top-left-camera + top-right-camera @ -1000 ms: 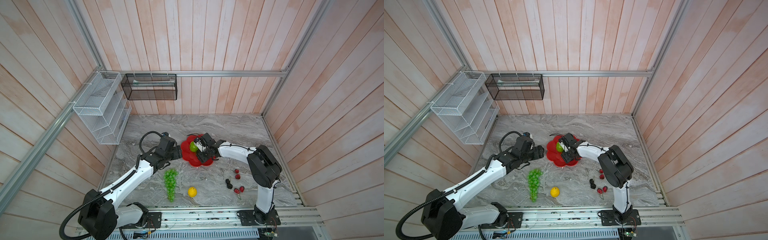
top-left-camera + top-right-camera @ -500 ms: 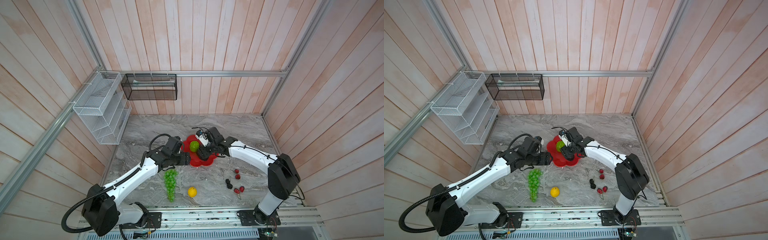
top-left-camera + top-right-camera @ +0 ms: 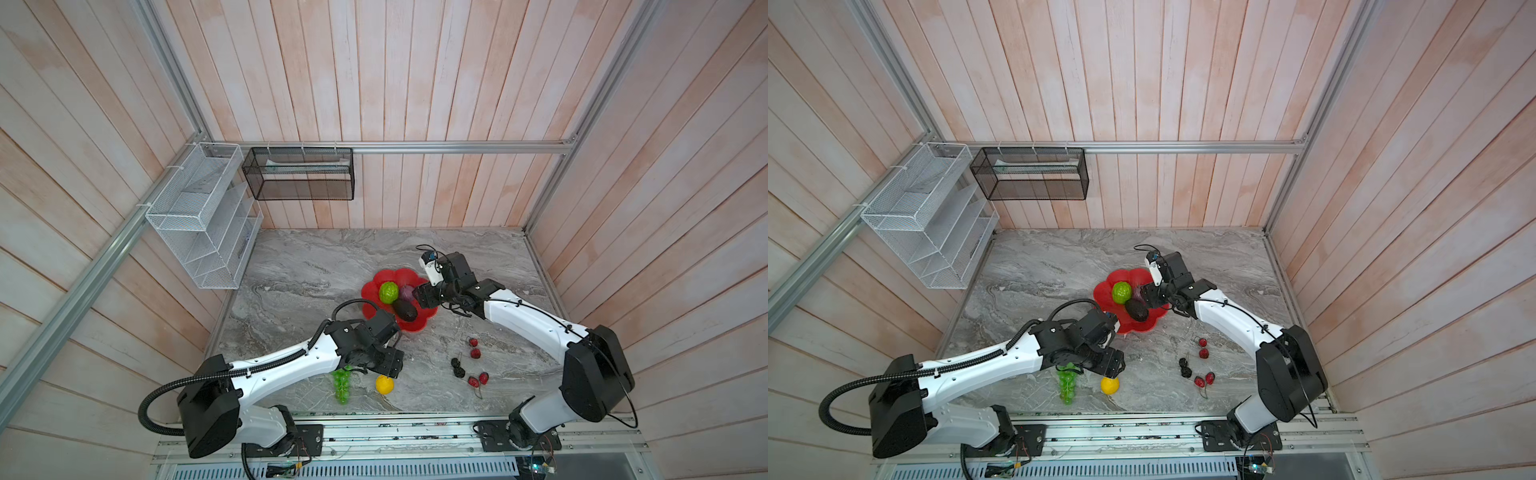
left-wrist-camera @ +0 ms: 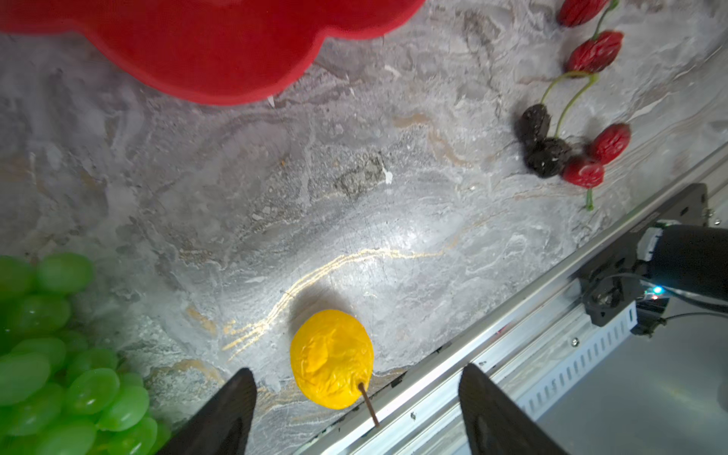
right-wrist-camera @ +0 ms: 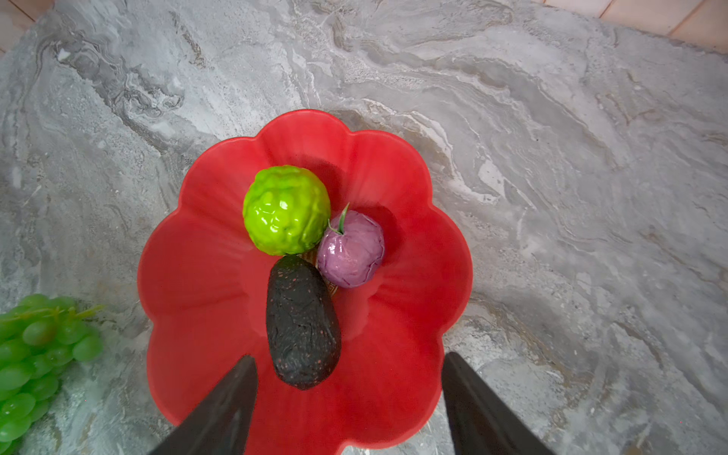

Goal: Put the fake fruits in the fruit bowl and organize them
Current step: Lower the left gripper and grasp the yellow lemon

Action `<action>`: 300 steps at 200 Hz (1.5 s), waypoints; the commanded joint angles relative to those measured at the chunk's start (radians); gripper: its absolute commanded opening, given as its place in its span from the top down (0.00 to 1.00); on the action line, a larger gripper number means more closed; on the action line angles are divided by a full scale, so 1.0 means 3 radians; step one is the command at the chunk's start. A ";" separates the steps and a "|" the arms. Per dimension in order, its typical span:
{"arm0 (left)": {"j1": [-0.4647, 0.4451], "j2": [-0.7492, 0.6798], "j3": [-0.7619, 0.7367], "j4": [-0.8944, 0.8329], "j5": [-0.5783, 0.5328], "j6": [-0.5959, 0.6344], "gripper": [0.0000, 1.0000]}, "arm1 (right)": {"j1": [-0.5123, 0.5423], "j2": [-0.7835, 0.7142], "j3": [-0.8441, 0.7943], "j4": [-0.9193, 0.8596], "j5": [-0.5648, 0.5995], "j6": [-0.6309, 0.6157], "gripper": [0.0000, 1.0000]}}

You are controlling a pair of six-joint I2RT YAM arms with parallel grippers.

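The red scalloped fruit bowl (image 3: 371,286) (image 5: 205,256) holds the bumpy lime-green ball (image 3: 388,292) (image 5: 286,210), the purple ball (image 5: 350,249) and the dark avocado (image 3: 404,310) (image 5: 302,323), all touching. My right gripper (image 3: 424,297) (image 5: 348,360) hangs open over the bowl's right edge and holds nothing. The yellow lemon (image 3: 385,385) (image 4: 332,358) lies near the table's front edge. My left gripper (image 3: 392,365) (image 4: 356,372) is open just above it, with the fingers on either side and apart from it. The green grape bunch (image 3: 341,384) (image 4: 59,374) lies left of the lemon.
Red berries (image 3: 473,348) and black berries (image 3: 457,368) with stems lie scattered front right of the bowl. The metal front rail (image 4: 512,354) runs right beside the lemon. A white wire basket (image 3: 199,216) and a black mesh basket (image 3: 299,178) hang on the walls.
My left gripper swung from beside the bowl toward the front, over the lemon. My right gripper drew back to the bowl's right edge, uncovering the avocado.
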 commanded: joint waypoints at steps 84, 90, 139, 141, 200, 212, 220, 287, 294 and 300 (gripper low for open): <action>-0.0246 0.0644 -0.0015 -0.0192 -0.0262 -0.0231 0.30 | -0.0099 -0.0076 -0.0226 0.0399 -0.0303 0.0174 0.25; -0.0246 0.0668 -0.0014 -0.0165 -0.0250 -0.0220 0.30 | -0.0100 -0.0066 -0.0228 0.0404 -0.0323 0.0174 0.25; -0.0250 0.0744 -0.0045 -0.0096 -0.0147 -0.0212 0.39 | -0.0102 -0.0025 -0.0260 0.0441 -0.0424 0.0169 0.26; -0.0247 0.0744 -0.0048 -0.0095 -0.0147 -0.0214 0.40 | -0.0102 -0.0024 -0.0264 0.0446 -0.0425 0.0169 0.26; -0.0246 0.0672 -0.0099 -0.0115 -0.0032 -0.0215 0.54 | -0.0105 -0.0024 -0.0269 0.0448 -0.0394 0.0149 0.26; -0.0241 0.0633 -0.0096 -0.0112 -0.0019 -0.0204 0.55 | -0.0107 -0.0024 -0.0277 0.0458 -0.0389 0.0152 0.26; -0.0229 0.0605 -0.0083 -0.0107 -0.0007 -0.0204 0.55 | -0.0112 -0.0024 -0.0284 0.0460 -0.0389 0.0158 0.26; 0.0521 0.0203 0.0236 0.0016 0.0225 -0.0051 0.55 | -0.0112 -0.0105 -0.0330 0.0539 -0.0355 0.0192 0.27; 0.0607 0.0206 0.0304 0.0064 0.0224 -0.0020 0.55 | -0.0112 -0.0115 -0.0357 0.0575 -0.0342 0.0207 0.27; 0.0684 0.0217 0.0364 0.0112 0.0210 0.0009 0.55 | -0.0112 -0.0116 -0.0373 0.0605 -0.0335 0.0222 0.27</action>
